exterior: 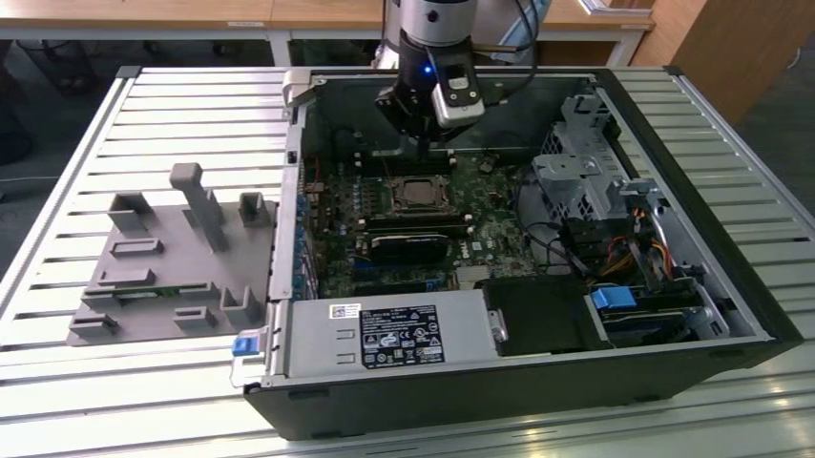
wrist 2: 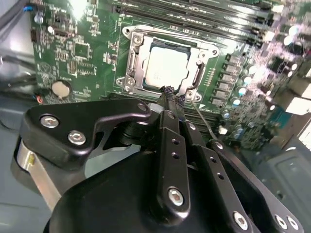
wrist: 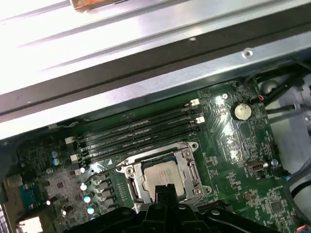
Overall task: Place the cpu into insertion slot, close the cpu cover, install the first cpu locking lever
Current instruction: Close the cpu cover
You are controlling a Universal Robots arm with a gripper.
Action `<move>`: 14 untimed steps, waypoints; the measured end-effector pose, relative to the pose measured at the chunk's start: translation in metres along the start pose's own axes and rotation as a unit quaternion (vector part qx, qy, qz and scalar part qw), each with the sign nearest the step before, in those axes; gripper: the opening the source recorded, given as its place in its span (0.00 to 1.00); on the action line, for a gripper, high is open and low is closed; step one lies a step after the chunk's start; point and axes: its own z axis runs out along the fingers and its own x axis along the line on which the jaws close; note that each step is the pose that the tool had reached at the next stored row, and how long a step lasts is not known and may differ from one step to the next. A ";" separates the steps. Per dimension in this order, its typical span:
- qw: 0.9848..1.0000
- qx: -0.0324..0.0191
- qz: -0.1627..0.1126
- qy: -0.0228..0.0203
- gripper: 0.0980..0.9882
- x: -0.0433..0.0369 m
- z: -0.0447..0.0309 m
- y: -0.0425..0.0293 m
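Jaws, closed on nothing visible, are hanging at the cover [wrist 2: 130,63] edge, with the chip [wrist 2: 165,65] lying just beyond and the lever [wrist 2: 202,121] alongside.

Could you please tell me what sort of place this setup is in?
Probably a robotics lab or workshop: an open computer case lies on a slatted metal table, a grey parts fixture beside it, a robot arm reaching in, wooden desks behind.

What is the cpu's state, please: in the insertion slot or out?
In: both wrist views show the cpu lying flat inside the insertion slot.
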 end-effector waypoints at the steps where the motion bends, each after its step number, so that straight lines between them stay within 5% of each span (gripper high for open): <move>1: 1.000 0.000 -0.009 0.000 0.01 0.0000 0.0001 0.0000; 8: 0.997 0.000 -0.072 0.002 0.01 0.0000 0.0004 0.0000; 14: 0.992 -0.001 -0.127 0.004 0.01 0.0000 0.0006 0.0000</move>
